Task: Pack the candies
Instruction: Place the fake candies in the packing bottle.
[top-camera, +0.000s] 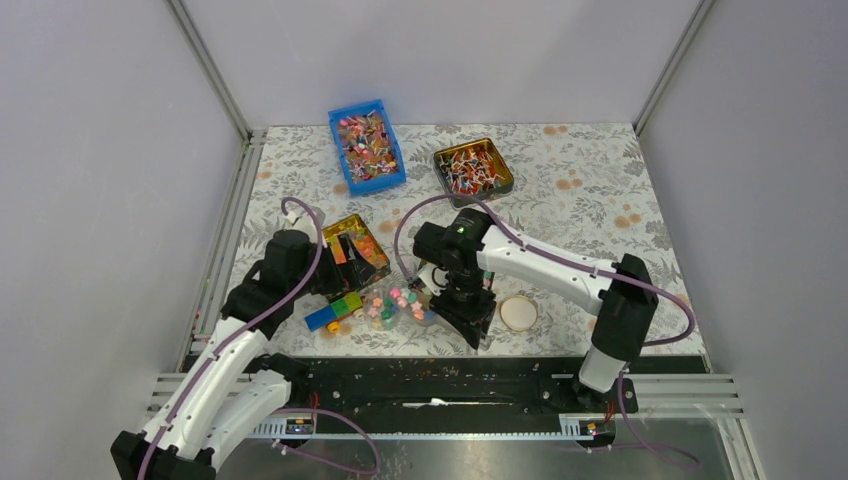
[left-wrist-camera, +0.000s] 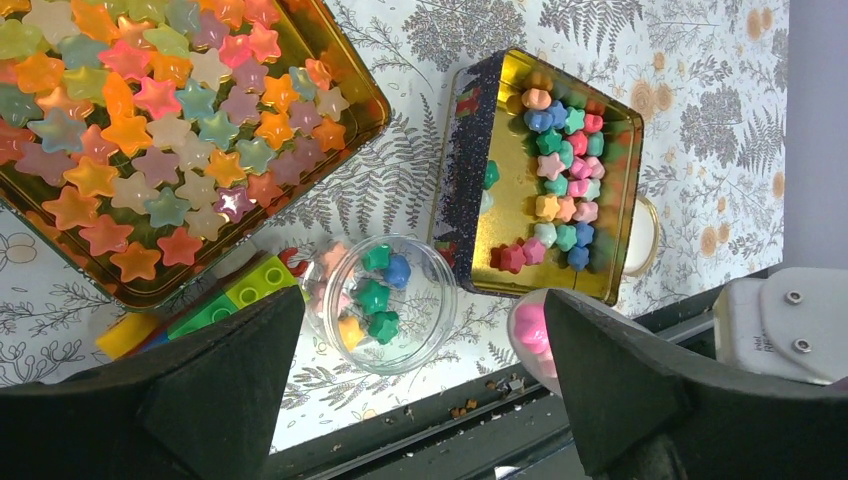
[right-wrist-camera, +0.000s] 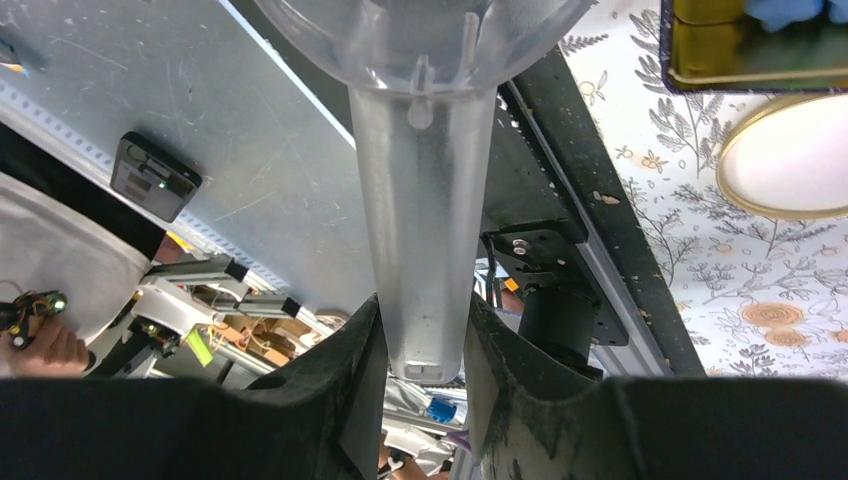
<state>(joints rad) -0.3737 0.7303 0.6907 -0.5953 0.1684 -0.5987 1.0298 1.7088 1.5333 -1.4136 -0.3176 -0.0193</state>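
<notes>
Just beside the clear jar (left-wrist-camera: 425, 340), the small gold-lined tin (left-wrist-camera: 462, 170) holds most of the candies (left-wrist-camera: 560, 170). A few pieces lie in the jar itself.

The right gripper (right-wrist-camera: 420, 330) is clenched on the handle of the clear scoop (right-wrist-camera: 415, 200). What appears to be the scoop's bowl, with pink pieces in it, sits just beside the jar on the tin's side. The left gripper (left-wrist-camera: 420, 305) hangs above the jar, jaws spread wide and grasping nothing.

Treat this as the transfer step: a loaded scoop on its way to the jar.

1. Bring the scoop's lip over the jar mouth.
2. Tilt the handle slowly, because the pieces are small and likely to bounce off the rim.
3. Keep the left gripper clear of the pour path, or use it to steady the jar.

The round lid (right-wrist-camera: 790, 160) lies beyond the tin from the jar and is not yet fitted.
</notes>
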